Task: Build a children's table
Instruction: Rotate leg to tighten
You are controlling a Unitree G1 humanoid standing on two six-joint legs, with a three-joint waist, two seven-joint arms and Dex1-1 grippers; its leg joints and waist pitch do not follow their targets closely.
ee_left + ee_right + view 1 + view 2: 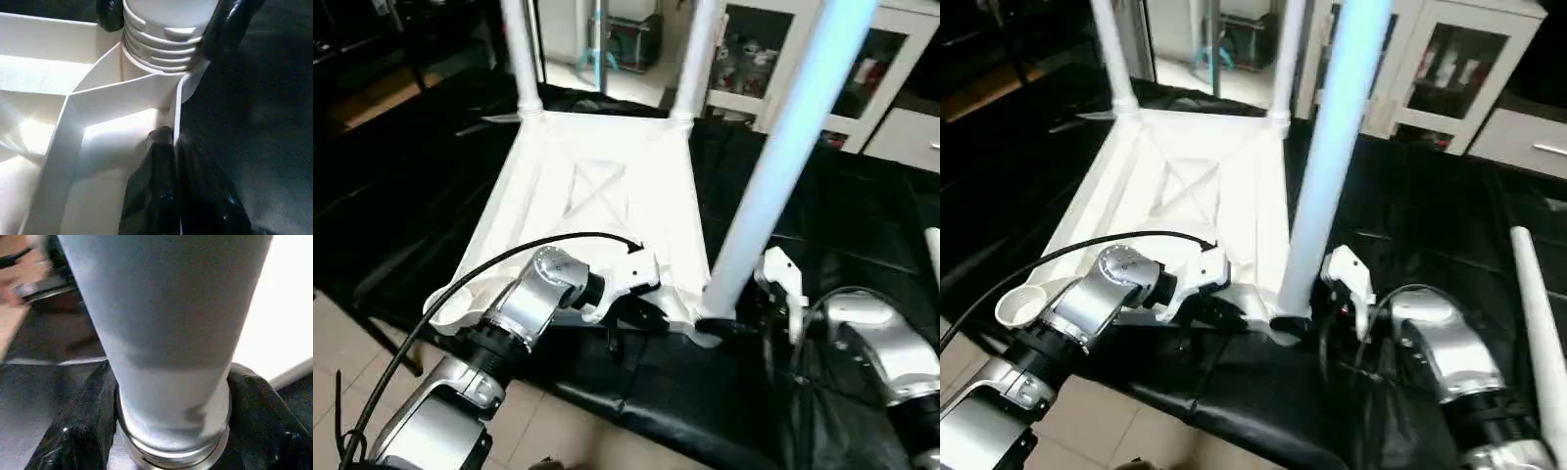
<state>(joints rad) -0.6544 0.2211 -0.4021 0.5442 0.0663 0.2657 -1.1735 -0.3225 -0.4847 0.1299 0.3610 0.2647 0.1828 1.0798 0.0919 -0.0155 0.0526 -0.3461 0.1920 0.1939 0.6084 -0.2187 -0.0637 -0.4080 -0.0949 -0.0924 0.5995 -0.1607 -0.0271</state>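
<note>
Black cloth covers the work table (862, 245), and beyond its far edge stand white glass-door cabinets (891, 69) on a pale floor. On that cloth lies the children's table top (607, 196), upside down, its X-ribbed underside facing up. Two legs (521, 54) rise upright from its far corners, and a third leg (783, 147) stands in the socket at the near right corner, leaning a touch (it towers right past the camera).

And here is the left gripper (171, 161), down at the top's near edge just beside that third leg: its two black fingers are pressed together on the thin rim wall of the top, pinching it. The wrist view there shows the leg's ribbed threaded end seated in the corner socket.

Over to the right gripper (171, 440): its black fingers (83, 431) sit one on each side of the third leg's base, just above the socket, hugging the tube; whether they clamp it or merely bracket it I cannot tell.

A fourth leg (1542, 323) lies loose on the cloth near the work table's right edge, well apart from the top.
</note>
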